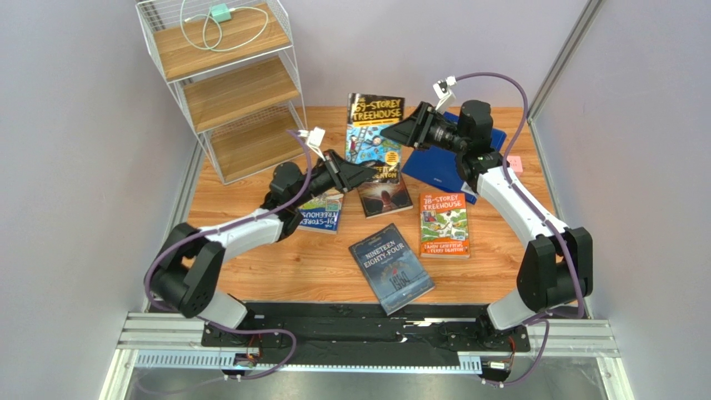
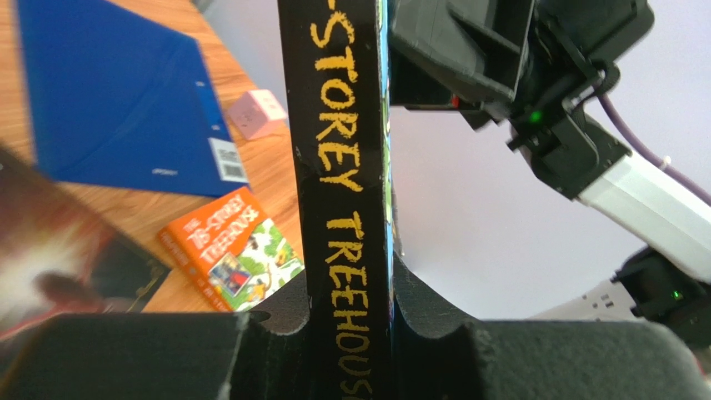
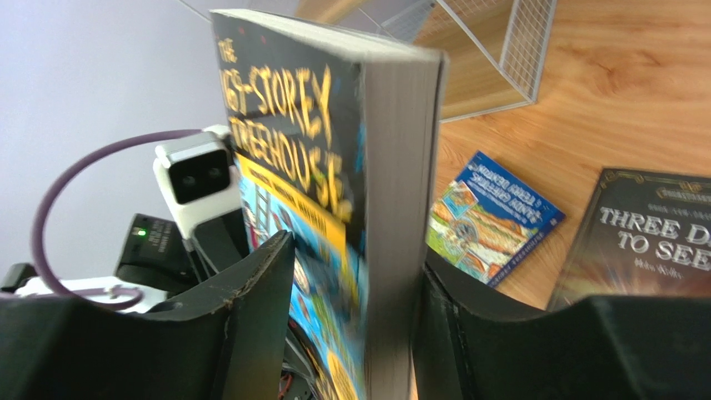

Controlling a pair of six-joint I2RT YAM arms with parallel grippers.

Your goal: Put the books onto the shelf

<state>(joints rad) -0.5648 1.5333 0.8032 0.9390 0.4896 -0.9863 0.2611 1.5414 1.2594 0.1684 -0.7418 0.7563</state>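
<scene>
Right of the shelf, our left end effector clamps the yellow-black Treehouse book upright, likely for handover; whether our right end effector grips it, we cannot tell.

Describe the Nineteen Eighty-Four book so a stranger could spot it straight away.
On the wooden table, look at the edge nearest the arm bases. The book lying flat there, roughly midway between them, is Nineteen Eighty-Four. Its dark grey cover sets it apart from the bright orange Treehouse book just beyond it to the right.

Glossy-covered paper book, seemingly matt wooden table
</scene>
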